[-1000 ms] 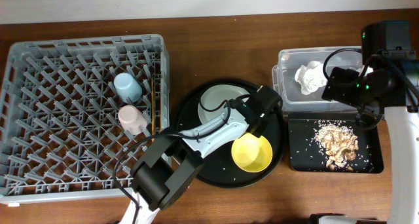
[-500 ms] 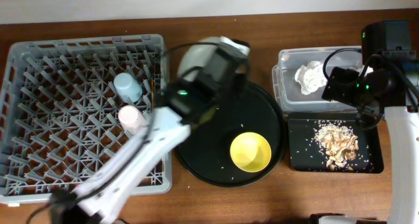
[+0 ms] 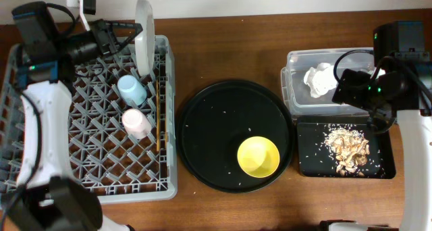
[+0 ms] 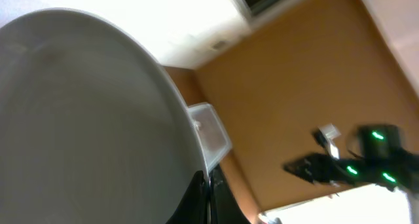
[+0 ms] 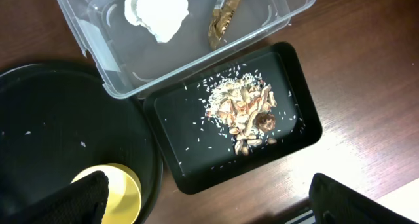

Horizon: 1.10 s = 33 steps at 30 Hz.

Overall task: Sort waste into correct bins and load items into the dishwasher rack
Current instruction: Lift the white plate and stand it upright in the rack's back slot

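The brown wooden counter [image 3: 223,48] carries a square grey plastic rack [image 3: 67,163] at the left, its floor a lattice of pegs. Beside it lies a round black tray [image 3: 216,136], smooth and speckled with a few pale grains.

At the right stand a clear plastic tub [image 3: 289,89], farther, and a shallow rectangular black tray [image 3: 310,157], nearer, touching end to end.

The white left arm [image 3: 40,109] reaches along the far edge of the rack. The left jaws are closed on the rim of the pale round plate [image 3: 143,35], which stands on edge at the rack's far right corner. Its thin line runs far to near, its faces turned left and right. Whether it rests among the pegs cannot be told. A second ago this plate lay flat on the round tray; half a second ago it was lifted at that tray's far edge.

The right arm [image 3: 405,89] has not moved. The right jaws hang wide apart over the two bins, holding nothing.

The yellow bowl [image 3: 259,157] sits mouth up on the round tray's near right part. In the rack are the blue cup [image 3: 132,90], farther, and the pink cup [image 3: 137,123], nearer. Just right of them lie thin wooden chopsticks [image 3: 158,116], pointing far to near.

A crumpled white tissue [image 5: 157,11] and a shiny gold-brown wrapper [image 5: 226,18] lie in the tub. Loose beige scraps [image 5: 242,109] are heaped in the rectangular tray.
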Available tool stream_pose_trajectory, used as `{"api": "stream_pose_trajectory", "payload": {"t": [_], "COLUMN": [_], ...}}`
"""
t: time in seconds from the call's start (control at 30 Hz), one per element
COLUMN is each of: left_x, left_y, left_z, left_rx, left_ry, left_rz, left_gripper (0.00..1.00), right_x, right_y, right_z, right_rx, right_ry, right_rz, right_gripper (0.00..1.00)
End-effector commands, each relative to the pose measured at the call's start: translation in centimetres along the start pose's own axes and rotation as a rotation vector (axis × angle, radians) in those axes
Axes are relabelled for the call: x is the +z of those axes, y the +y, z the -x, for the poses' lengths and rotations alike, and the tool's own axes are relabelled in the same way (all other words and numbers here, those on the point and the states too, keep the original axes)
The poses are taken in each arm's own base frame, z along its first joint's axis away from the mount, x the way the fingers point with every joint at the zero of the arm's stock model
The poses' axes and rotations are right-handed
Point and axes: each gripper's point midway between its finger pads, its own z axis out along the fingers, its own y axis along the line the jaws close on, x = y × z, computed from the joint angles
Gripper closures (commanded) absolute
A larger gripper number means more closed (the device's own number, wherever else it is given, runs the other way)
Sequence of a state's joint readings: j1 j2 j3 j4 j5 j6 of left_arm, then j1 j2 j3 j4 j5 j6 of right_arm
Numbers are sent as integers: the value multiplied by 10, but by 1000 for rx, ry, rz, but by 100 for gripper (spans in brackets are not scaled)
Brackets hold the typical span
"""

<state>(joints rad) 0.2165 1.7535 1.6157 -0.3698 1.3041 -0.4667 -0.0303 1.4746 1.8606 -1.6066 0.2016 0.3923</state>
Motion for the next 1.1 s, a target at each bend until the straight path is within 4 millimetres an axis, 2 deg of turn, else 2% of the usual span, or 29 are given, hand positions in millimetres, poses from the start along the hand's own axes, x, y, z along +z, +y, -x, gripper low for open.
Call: {"api": "stream_pose_trajectory", "payload": {"t": [0.0, 0.1, 0.17, 0.27, 0.43, 0.53, 0.7, 1.07], "left_x": [6, 2, -2, -6, 5, 6, 18, 17], "left_y": [14, 59, 79, 91, 106, 124, 132, 151], "left_z": [-15, -14, -14, -11, -14, -19, -29, -28], "left_rx": [-91, -168, -202, -214, -242, -307, -343, -362], "left_ry": [118, 93, 75, 51, 40, 23, 54, 21], "left_rz": [-213, -178, -155, -115, -42, 46, 40, 143], "left_gripper": [99, 99, 99, 99, 100, 99, 99, 99], "right_x": [-4, -4, -4, -4, -4, -4, -4, -4], "right_y": [-3, -3, -4, -3, -4, -4, -4, -4], "right_z": [2, 2, 2, 2, 2, 2, 2, 2], "right_rx": [12, 12, 12, 12, 12, 12, 12, 12], "right_ry": [-18, -18, -19, -18, -19, -19, -19, -19], "right_rz": [-7, -7, -8, -7, -8, -8, -8, -8], "right_gripper": [1, 1, 1, 1, 1, 1, 1, 1]}}
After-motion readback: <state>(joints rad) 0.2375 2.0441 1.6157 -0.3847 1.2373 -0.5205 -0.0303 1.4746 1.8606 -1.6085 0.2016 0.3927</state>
